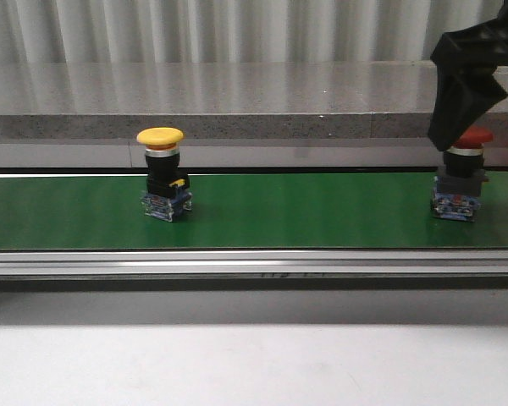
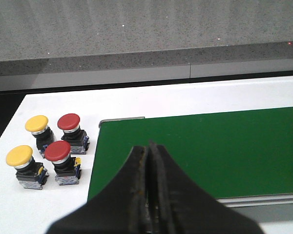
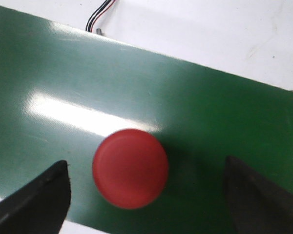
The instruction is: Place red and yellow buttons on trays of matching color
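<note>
Right gripper (image 3: 144,195) hangs over the red button (image 3: 130,168), its fingers spread wide on both sides and not touching it. That button stands straight up on the green belt (image 1: 322,211), cap on top, near the belt's right end. Well to its left, a yellow button (image 1: 162,173) stands upright too. Left gripper (image 2: 149,185) is squeezed closed on nothing, near four spare buttons (image 2: 49,156).

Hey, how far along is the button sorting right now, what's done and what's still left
No tray shows, so nothing looks sorted yet. In hand: the right pincer, open, straddles the red mushroom-head button on the green belt without gripping. Left: the yellow mushroom-head button stands untouched on the belt, and two yellow and two red buttons wait on the white table beside it. The left pincer is shut and empty.
</note>
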You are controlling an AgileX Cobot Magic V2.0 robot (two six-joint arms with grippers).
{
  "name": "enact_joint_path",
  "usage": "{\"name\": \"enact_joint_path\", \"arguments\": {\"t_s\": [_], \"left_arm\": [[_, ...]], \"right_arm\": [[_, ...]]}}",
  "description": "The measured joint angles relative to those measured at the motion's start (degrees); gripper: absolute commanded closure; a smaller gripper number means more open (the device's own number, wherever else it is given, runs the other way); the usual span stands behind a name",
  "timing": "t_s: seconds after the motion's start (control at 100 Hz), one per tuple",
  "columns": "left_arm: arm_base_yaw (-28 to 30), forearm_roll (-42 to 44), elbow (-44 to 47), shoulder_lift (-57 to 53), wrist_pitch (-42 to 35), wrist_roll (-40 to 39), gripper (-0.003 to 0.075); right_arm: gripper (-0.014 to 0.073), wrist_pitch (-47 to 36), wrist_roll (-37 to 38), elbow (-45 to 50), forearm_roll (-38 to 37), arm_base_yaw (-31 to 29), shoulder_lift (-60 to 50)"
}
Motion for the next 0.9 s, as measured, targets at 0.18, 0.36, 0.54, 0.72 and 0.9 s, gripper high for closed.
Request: {"name": "enact_joint_path", "arguments": {"t_s": [0.18,0.36,0.54,0.72,0.9], "left_arm": [[0.0,0.0,0.0,0.0,0.0,0.0,0.074],[0.0,0.0,0.0,0.0,0.0,0.0,0.074],[0.0,0.09,0.0,0.0,0.0,0.0,0.074],[0.0,0.09,0.0,0.0,0.0,0.0,0.074],[0.0,0.09,0.0,0.0,0.0,0.0,0.074]], "right_arm": [[0.0176,-0.99,0.0,-0.58,0.0,0.0,3.89],[0.0397,0.13,0.0,-0.8,0.0,-1.15,5.68],[0.04,7.38,0.0,-5.68,0.0,-3.05,5.68],[0.04,14.38,0.0,-13.63,-0.56,-8.71,5.29],[0.04,16.78,1.79,-19.94,-0.93,-20.45,5.19]]}}
